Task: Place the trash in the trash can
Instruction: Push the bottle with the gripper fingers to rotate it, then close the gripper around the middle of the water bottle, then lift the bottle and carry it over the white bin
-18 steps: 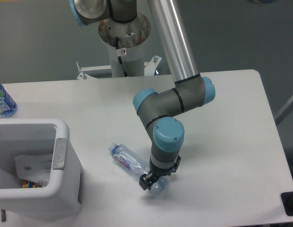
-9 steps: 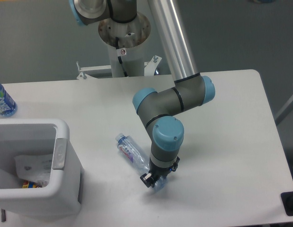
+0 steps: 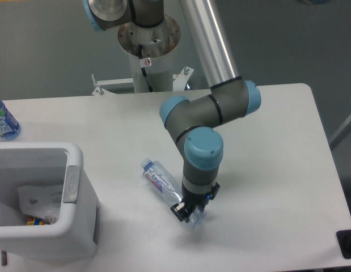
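The clear slim bottle (image 3: 161, 182) with a blue cap and red-blue label points up-left near the middle of the table. My gripper (image 3: 189, 214) is shut on its bottom end, which shows past the fingers. The bottle looks slightly lifted at the gripped end. The white trash can (image 3: 79, 192) stands at the front left, well apart from the gripper. A crumpled whitish wrapper (image 3: 36, 201) lies inside the can.
A bottle with an all-blue label (image 3: 3, 122) stands at the far left edge of the table. The arm's base column (image 3: 148, 56) rises behind the table. The table's right edge runs close to a grey frame (image 3: 342, 133).
The bottle has swung round and shifted right with the gripper shut on its bottom end; its cap has moved up and to the right. The gripper rose slightly.
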